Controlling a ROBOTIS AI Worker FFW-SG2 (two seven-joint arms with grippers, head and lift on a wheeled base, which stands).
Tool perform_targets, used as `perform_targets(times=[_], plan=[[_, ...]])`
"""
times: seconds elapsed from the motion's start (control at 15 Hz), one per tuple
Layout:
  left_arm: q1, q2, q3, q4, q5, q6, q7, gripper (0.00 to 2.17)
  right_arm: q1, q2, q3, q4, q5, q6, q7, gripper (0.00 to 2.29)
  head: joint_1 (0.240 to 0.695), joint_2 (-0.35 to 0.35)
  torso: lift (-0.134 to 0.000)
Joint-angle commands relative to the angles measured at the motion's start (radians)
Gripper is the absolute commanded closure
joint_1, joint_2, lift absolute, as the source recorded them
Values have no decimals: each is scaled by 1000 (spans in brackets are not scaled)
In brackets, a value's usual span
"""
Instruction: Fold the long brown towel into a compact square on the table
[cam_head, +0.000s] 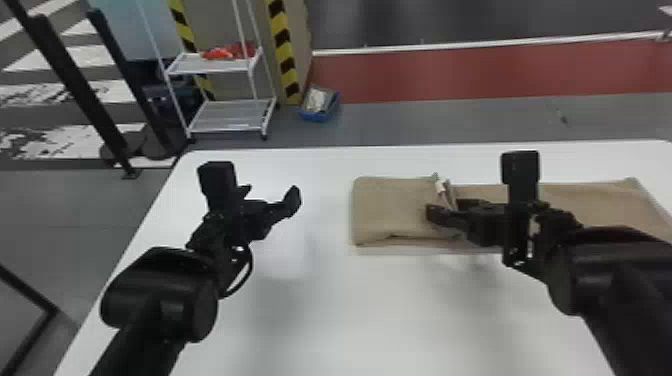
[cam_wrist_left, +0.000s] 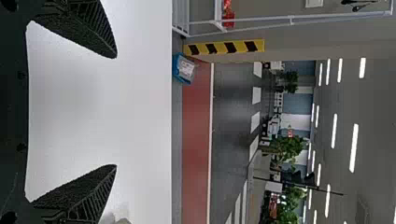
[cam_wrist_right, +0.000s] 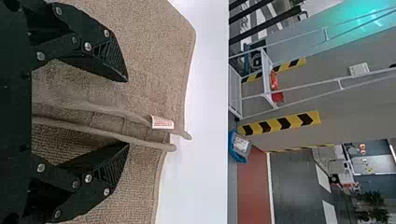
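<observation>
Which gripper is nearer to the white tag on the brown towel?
The right gripper: it is open over the towel, close to the white tag. The left gripper is open over the table, left of the towel.

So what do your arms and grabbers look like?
My left arm and right arm are black, with chunky rounded casings. A black cable loops near my left gripper. My right gripper has pointy, ridged black fingers and round silvery bolts.
</observation>
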Motion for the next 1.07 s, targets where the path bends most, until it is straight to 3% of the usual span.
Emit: perform_targets(times=[0.0, 0.6, 0.87, 1.0], plan=[[3, 0, 5, -6, 4, 4, -1, 39, 0, 0, 3, -6, 3, 0, -1, 475, 695, 161, -128], [3, 0, 7, -6, 4, 14, -4, 39, 6, 0, 2, -35, -2, 9, -1, 940, 695, 163, -128], [4, 0, 13, -14, 5, 20, -5, 80, 50, -11, 0, -185, 1, 83, -1, 940, 695, 168, -128], [9, 0, 15, -23, 4, 23, -4, 80, 95, -49, -11, -314, -13, 126, -3, 940, 695, 170, -128]])
